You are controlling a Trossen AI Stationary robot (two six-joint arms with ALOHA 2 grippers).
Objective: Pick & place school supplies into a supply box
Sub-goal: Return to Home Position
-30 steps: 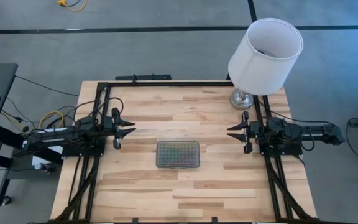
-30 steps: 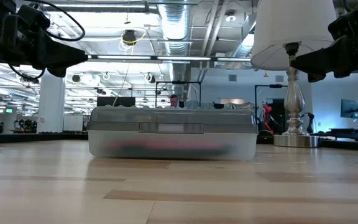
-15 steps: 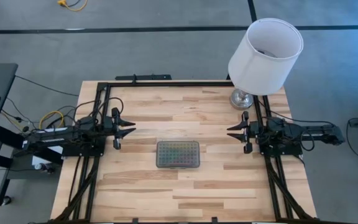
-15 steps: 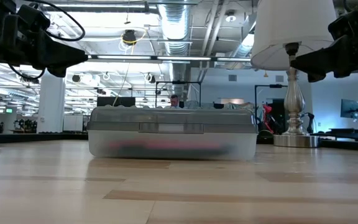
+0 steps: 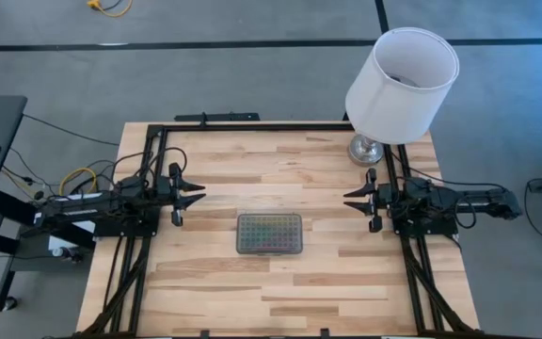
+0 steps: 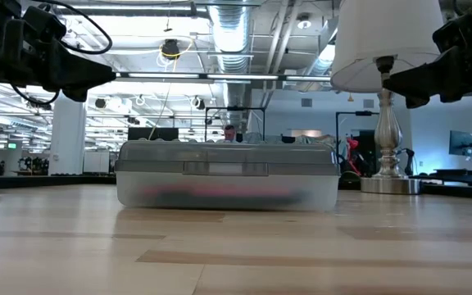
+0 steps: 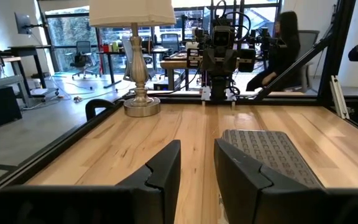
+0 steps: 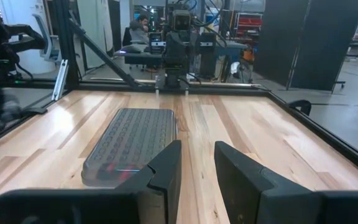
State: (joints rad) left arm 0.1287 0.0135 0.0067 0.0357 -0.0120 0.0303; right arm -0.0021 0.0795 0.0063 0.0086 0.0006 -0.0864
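The supply box (image 5: 269, 234), a small clear case with its dotted lid down, rests flat on the wooden table near the middle. Through its clear wall, pink and dark school supplies (image 6: 220, 195) show inside. My left gripper (image 5: 199, 193) hangs level above the table's left side, pointing at the middle. Its fingers stand a little apart with nothing between them (image 7: 197, 149). My right gripper (image 5: 348, 201) hangs the same way over the right side, also a little apart and empty (image 8: 197, 149). Both are well away from the box.
A lamp with a white shade (image 5: 401, 80) stands on its metal base (image 5: 365, 149) at the table's far right corner, just behind my right arm. A black frame rail (image 5: 252, 125) runs round the table's edges. People sit in the room beyond.
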